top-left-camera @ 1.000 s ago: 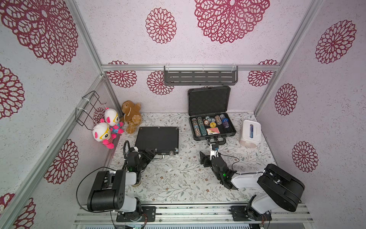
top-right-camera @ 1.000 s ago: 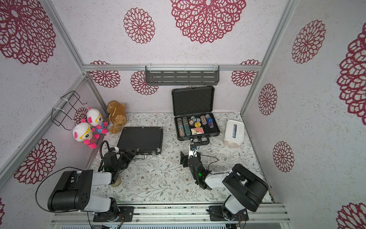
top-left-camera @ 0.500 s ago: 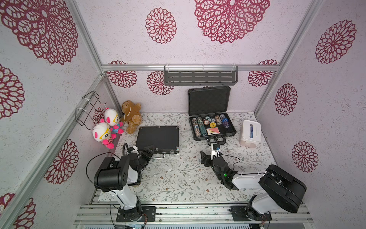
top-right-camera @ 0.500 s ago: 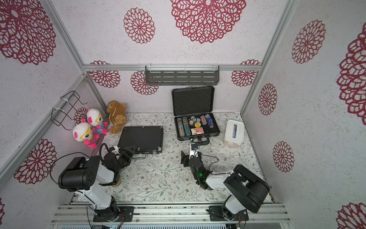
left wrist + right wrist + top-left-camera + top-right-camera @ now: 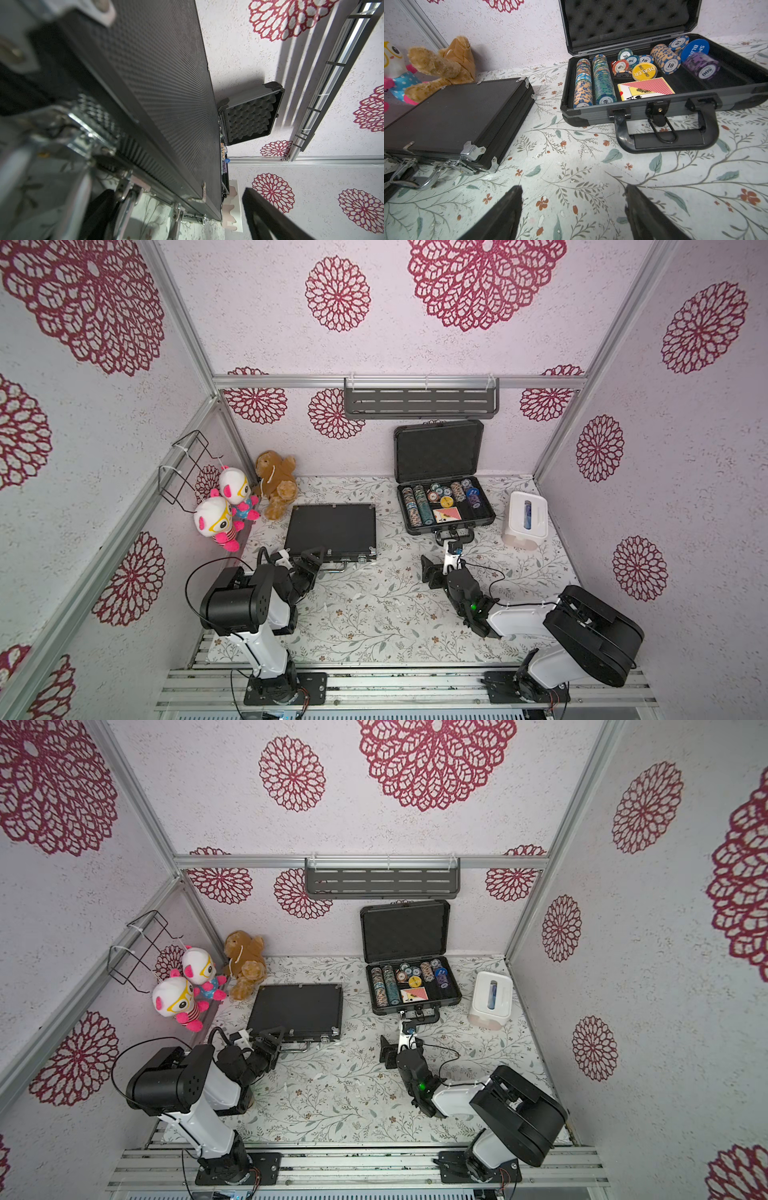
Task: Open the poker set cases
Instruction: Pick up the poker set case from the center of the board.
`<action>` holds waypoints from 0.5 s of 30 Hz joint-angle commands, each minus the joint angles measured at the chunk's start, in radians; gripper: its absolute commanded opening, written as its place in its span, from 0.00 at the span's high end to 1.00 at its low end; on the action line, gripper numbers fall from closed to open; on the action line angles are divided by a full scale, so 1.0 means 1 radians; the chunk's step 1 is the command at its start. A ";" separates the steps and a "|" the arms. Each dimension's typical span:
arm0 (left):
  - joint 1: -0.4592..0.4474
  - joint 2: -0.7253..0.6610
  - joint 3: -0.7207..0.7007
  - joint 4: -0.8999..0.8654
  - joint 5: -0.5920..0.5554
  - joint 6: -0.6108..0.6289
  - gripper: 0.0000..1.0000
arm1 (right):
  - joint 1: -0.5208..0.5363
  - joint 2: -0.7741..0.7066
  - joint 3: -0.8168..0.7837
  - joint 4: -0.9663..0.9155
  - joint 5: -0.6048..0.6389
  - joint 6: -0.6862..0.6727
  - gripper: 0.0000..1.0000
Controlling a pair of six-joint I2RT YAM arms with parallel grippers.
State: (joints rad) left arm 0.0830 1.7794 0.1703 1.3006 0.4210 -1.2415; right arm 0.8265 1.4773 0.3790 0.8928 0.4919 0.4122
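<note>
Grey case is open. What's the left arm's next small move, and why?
Probably ease the open left gripper onto the front edge of the thin black case and work the near latch: its lid lies flat shut, while the grey case stands open.

A yellow button (image 5: pixel 644 71) reads "BIG DEALER"; chips (image 5: pixel 669 66) show 10, 500.

latch (image 5: pixel 89 135) blurred, grey case (image 5: pixel 591 114) cropped
</note>
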 commanded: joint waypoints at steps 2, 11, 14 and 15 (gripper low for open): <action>-0.015 0.076 -0.039 -0.056 -0.017 -0.025 0.03 | -0.008 -0.024 -0.005 0.026 -0.003 0.017 0.20; -0.049 0.175 -0.065 0.057 -0.034 -0.074 0.11 | -0.013 -0.031 -0.010 0.023 0.010 0.027 0.20; -0.052 0.235 -0.078 0.077 -0.050 -0.084 0.13 | -0.015 -0.035 -0.013 0.023 0.013 0.030 0.20; -0.054 0.243 -0.082 0.081 -0.057 -0.085 0.14 | -0.016 -0.035 -0.014 0.023 0.014 0.032 0.20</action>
State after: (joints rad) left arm 0.0463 1.9511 0.1326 1.5558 0.3904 -1.3117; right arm 0.8200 1.4769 0.3786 0.8928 0.4931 0.4236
